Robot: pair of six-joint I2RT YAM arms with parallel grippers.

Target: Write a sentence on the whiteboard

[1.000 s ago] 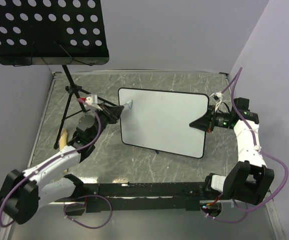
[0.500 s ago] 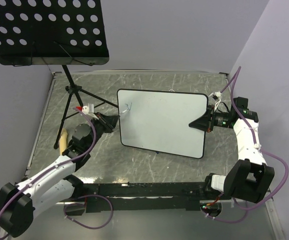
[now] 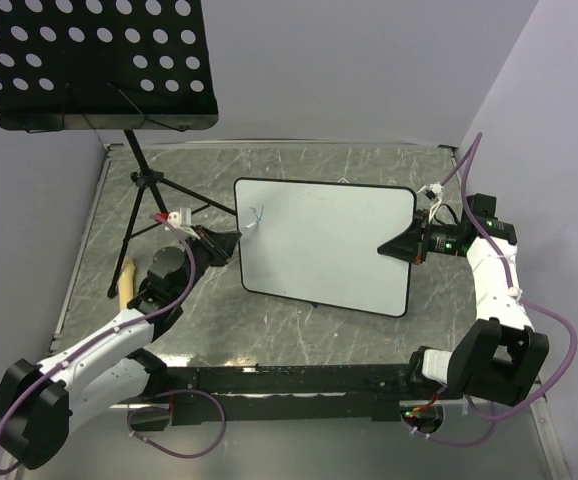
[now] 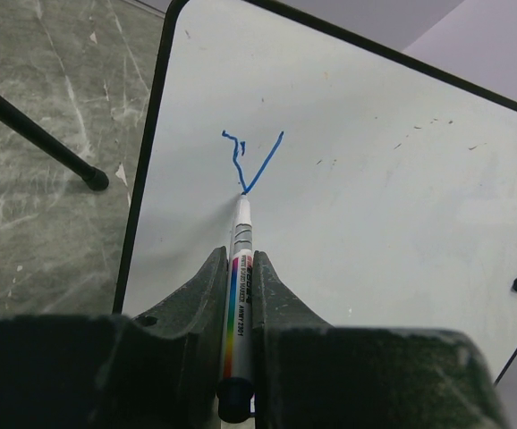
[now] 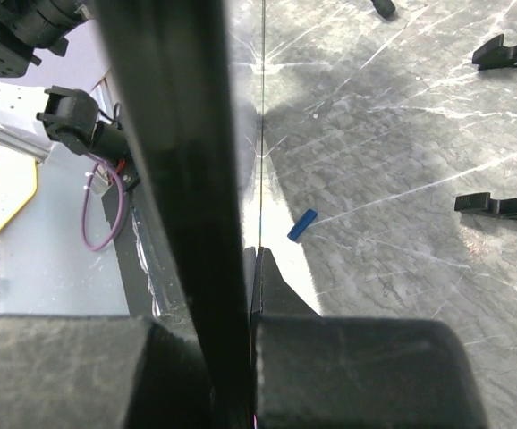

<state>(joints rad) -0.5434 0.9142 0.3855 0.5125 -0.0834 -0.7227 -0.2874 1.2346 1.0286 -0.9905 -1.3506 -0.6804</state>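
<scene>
The whiteboard (image 3: 329, 245) stands tilted at mid table, and its white face fills the left wrist view (image 4: 375, 197). Near its upper left corner is a blue Y-like stroke (image 4: 250, 161), the start of the sentence, small in the top view (image 3: 257, 213). My left gripper (image 4: 238, 255) is shut on a white marker (image 4: 239, 268) whose tip touches the bottom of that stroke; in the top view the gripper (image 3: 231, 240) sits at the board's left edge. My right gripper (image 3: 394, 246) is shut on the board's right edge, whose black frame (image 5: 178, 179) runs between its jaws (image 5: 248, 259).
A black perforated music-stand tray (image 3: 89, 60) hangs over the back left, and its tripod leg (image 4: 35, 130) reaches close to the board's left edge. A blue marker cap (image 5: 301, 224) and black board feet (image 5: 500, 206) lie on the marbled tabletop. Walls close the back and right.
My left gripper drew back to the left and slightly down along the board's left edge. A blue stroke that was not there a second ago now shows. The right arm has not moved.
</scene>
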